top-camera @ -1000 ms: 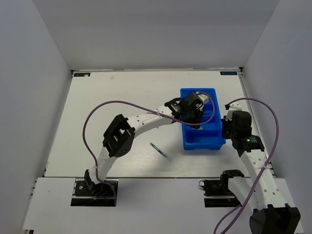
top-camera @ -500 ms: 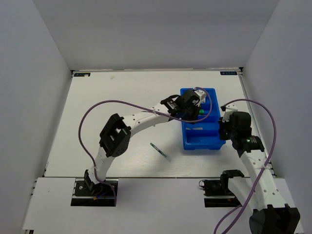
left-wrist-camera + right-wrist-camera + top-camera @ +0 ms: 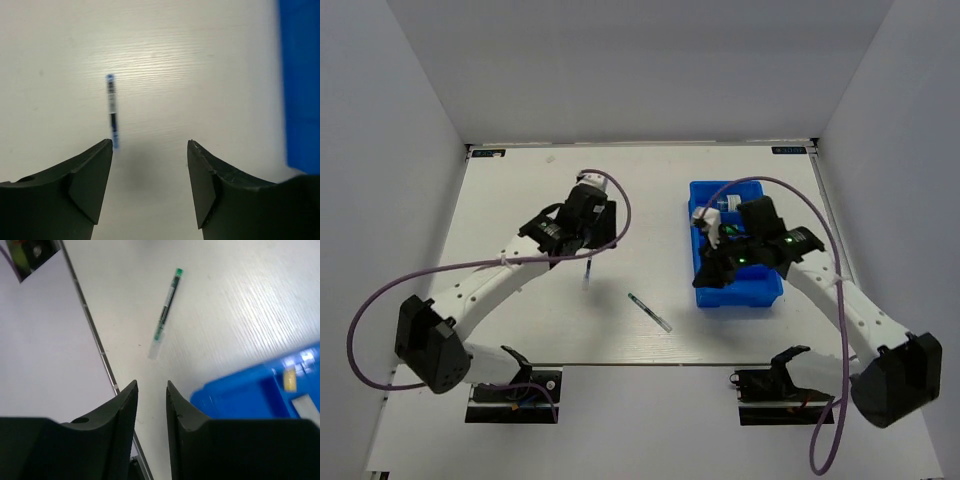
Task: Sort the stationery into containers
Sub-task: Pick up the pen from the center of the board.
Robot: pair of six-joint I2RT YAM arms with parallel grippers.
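The blue tray (image 3: 761, 291) lies right of centre, with a green-capped marker (image 3: 731, 232) and other small pieces in it. A thin green-tipped pen (image 3: 649, 312) lies on the table left of the tray's front; it also shows in the right wrist view (image 3: 165, 313). A thin blue-tipped pen (image 3: 112, 109) lies just ahead of my left gripper (image 3: 150, 143), which is open and empty, well above the table (image 3: 588, 250). My right gripper (image 3: 151, 383) hangs over the tray's front left corner (image 3: 708, 274), jaws slightly apart and empty.
The tray's edge shows at the right of the left wrist view (image 3: 300, 75) and at the lower right of the right wrist view (image 3: 250, 395). The table's front edge strip (image 3: 95, 335) runs close in front of the green-tipped pen. White walls enclose the table.
My left arm has pulled out of the tray and swung left to the table's middle. My right arm has moved from beside the tray to over its front left part.
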